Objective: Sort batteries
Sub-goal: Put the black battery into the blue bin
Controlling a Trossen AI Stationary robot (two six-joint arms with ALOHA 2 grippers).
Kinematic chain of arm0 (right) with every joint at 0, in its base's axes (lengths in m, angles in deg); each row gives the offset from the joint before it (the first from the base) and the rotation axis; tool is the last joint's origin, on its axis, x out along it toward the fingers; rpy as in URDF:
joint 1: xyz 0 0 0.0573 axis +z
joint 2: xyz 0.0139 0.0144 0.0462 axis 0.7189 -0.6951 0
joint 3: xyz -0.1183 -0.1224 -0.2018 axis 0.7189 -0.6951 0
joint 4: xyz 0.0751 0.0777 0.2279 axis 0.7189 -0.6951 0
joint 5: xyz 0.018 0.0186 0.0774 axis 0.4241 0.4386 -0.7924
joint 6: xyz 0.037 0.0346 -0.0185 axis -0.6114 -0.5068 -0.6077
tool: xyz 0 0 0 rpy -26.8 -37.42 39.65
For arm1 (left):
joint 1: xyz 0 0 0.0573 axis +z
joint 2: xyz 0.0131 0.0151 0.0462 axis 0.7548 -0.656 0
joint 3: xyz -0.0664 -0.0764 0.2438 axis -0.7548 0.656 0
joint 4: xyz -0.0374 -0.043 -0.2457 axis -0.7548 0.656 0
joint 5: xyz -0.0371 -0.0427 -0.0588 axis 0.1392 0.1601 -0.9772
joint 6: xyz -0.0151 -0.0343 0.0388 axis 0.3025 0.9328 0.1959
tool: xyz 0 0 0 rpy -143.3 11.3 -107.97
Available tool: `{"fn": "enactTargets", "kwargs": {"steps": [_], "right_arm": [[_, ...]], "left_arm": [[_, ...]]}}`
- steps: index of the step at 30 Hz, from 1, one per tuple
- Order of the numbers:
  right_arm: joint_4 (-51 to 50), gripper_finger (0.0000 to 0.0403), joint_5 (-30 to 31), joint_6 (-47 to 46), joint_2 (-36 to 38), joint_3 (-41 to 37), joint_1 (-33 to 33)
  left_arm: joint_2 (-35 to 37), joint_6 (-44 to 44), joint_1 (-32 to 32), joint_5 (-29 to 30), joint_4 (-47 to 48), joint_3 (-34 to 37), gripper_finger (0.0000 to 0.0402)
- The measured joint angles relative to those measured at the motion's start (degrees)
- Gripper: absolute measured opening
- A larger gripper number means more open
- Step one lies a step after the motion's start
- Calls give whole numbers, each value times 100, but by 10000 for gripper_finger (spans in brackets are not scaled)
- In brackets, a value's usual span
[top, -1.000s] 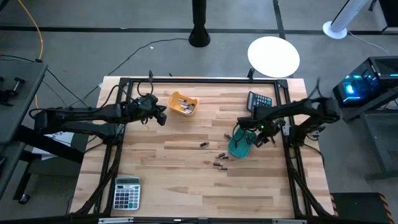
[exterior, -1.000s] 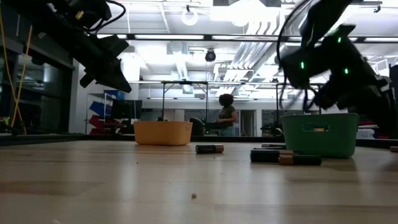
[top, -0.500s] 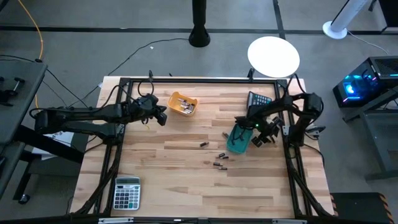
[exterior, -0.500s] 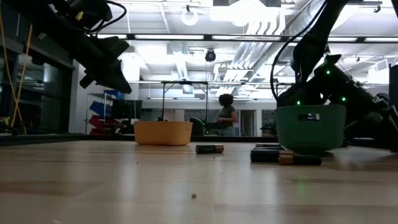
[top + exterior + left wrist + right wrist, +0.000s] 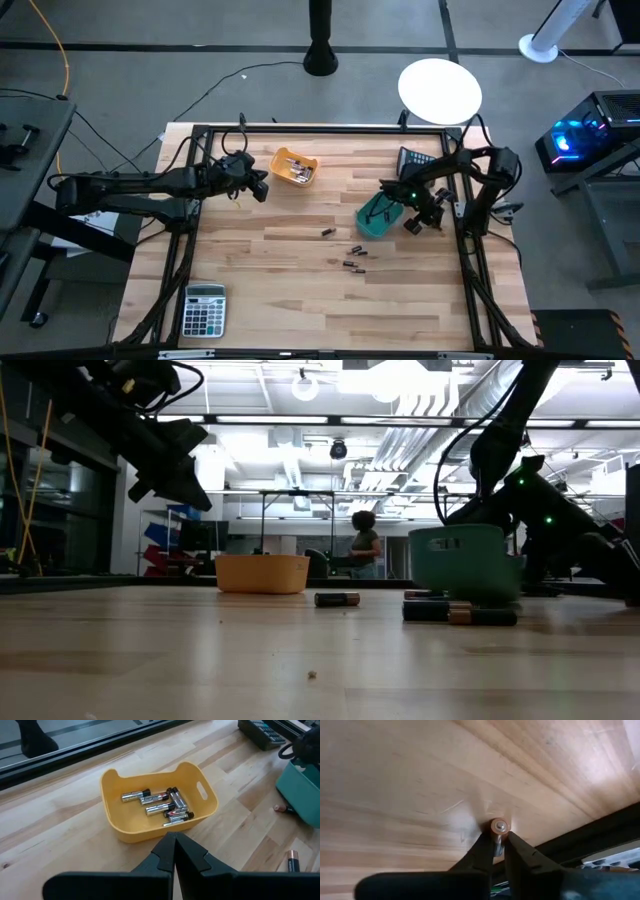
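Right claw [image 5: 499, 851]: at the right side of the counter, just right of the teal tray; its two dark fingers are clamped on one battery [image 5: 498, 829], seen end-on between the tips with its copper end showing, low over the wood beside the dark frame rail.
Left claw [image 5: 174, 851]: fingers pressed together with nothing between them, hanging above the counter just on the near side of the yellow tray, toward the far left.
Yellow tray [image 5: 294, 167]: far left of centre on the counter; in the left wrist view it holds about six silvery batteries [image 5: 160, 806] lying in a loose heap against its inner wall.
Teal tray [image 5: 378, 216]: right of centre, touching or just beside the right arm; whether it rests flat or is tipped I cannot tell.
Loose batteries [image 5: 352, 256]: a small scatter on the bare wood near the middle, on the near-left side of the teal tray; one more [image 5: 327, 233] lies alone a little to the left of them. In the low view two lie end to end [image 5: 460, 614] in front of the teal tray.
Counter [image 5: 280, 290]: light wooden planks inside a dark frame.
Calculators: one [image 5: 204, 309] at the near left corner, another [image 5: 416, 161] at the far right, beyond the teal tray.
Background: a person [image 5: 364, 546] stands far off in the room beyond the counter.
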Motion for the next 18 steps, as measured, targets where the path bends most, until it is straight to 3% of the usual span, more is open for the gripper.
{"fn": "enactTargets", "kwargs": {"steps": [8,18], "right_arm": [[-105,7,159,123,121,55,118],[-901,3,293,-362,1342,311,223]], "left_arm": [[0,-1,0,-11,2,0,0],[0,-4,2,-9,24,0,0]]}}
